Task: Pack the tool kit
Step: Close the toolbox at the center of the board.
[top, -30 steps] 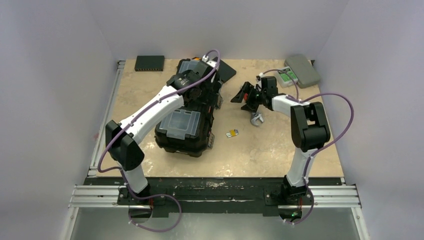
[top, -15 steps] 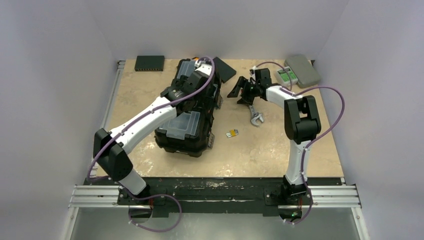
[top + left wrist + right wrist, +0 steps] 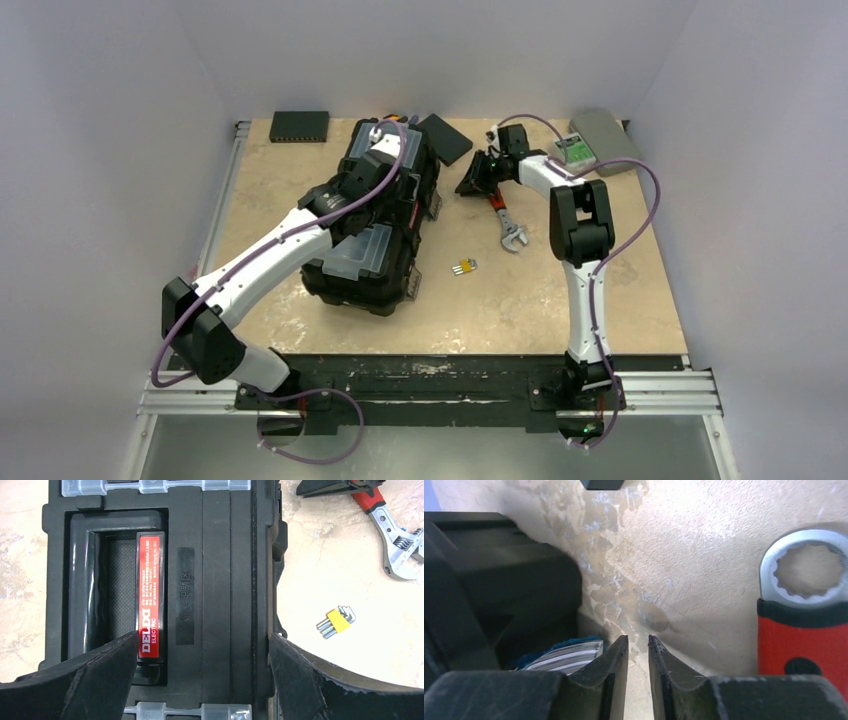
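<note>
Over the toolbox (image 3: 220,580) handle we see left end effector (image 3: 202,645) spread wide | right end effector (image 3: 638,645) nearly clenched, empty, beside wrench (image 3: 801,630).

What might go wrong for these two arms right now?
The right gripper is nearly closed over bare table beside the wrench, so it may nudge rather than grasp it. The left gripper hangs wide open over the toolbox; closing off-centre could shove it toward the loose hex keys.

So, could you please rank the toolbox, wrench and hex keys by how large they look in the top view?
Largest to smallest:
1. toolbox
2. wrench
3. hex keys
</note>
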`<state>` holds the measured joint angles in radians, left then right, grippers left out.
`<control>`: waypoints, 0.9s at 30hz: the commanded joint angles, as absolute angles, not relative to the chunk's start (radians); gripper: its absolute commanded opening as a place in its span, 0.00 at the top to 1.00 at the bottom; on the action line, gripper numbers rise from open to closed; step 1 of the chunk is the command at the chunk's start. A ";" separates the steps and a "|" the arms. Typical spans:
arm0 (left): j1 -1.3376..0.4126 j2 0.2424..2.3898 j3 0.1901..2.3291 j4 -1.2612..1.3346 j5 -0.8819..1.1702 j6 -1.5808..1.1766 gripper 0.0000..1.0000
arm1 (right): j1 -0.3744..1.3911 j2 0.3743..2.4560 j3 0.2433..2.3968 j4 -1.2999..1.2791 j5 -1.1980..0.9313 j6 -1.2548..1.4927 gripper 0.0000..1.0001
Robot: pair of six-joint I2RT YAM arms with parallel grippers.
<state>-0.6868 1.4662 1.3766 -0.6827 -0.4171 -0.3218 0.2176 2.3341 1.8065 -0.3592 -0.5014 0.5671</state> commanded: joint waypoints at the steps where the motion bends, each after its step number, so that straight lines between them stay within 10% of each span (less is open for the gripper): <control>1: -0.641 1.461 1.344 -0.887 -0.444 -0.307 0.05 | 0.233 2.362 1.863 -0.343 -0.616 0.563 0.81; 9: -0.641 1.451 1.354 -0.892 -0.419 -0.310 0.06 | 0.241 2.476 2.015 -0.299 -0.713 0.552 0.99; 27: -0.643 1.461 1.367 -0.891 -0.387 -0.311 0.07 | 0.302 2.478 2.066 -0.550 -0.916 0.269 1.00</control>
<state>-0.6731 1.4498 1.3773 -0.7059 -0.3725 -0.3218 0.2932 2.5504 2.0464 -0.3733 -0.8047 0.4221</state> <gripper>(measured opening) 0.939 0.001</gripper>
